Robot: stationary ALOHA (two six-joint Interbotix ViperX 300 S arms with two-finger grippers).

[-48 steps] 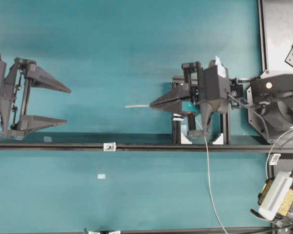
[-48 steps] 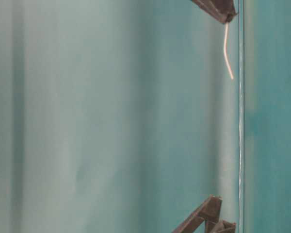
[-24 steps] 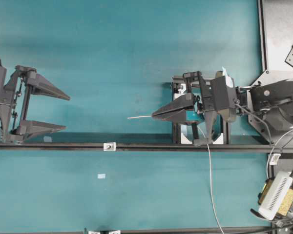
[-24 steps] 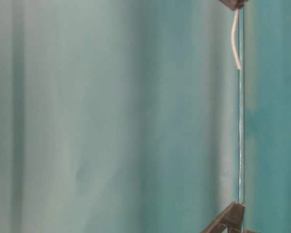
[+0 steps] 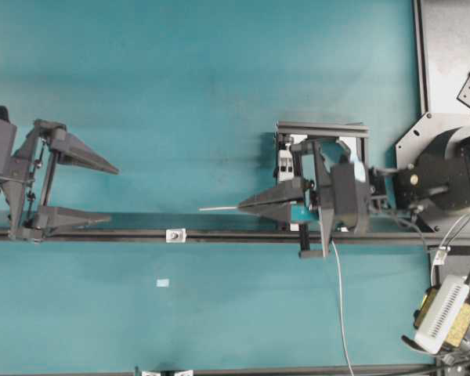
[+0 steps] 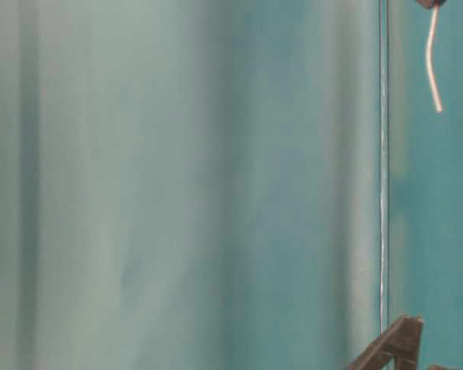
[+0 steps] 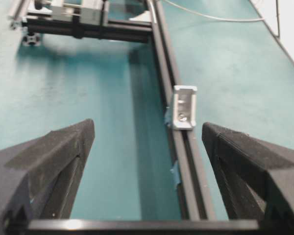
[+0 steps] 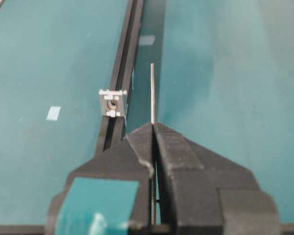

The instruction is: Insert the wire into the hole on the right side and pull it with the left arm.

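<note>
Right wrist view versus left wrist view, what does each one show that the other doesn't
Only the right wrist view shows the right gripper shut on the wire, whose free end points past the hole, off to its right. Only the left wrist view shows the left gripper open, and a black frame far up the table. Both show the black rail and the white tab on it.

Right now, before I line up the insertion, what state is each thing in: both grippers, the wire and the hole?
right gripper: shut on the wire, a short end sticking out past the tips.
left gripper: open, holding nothing.
wire: held, straight, not in the hole.
hole: empty, on its tab on the black rail.
</note>
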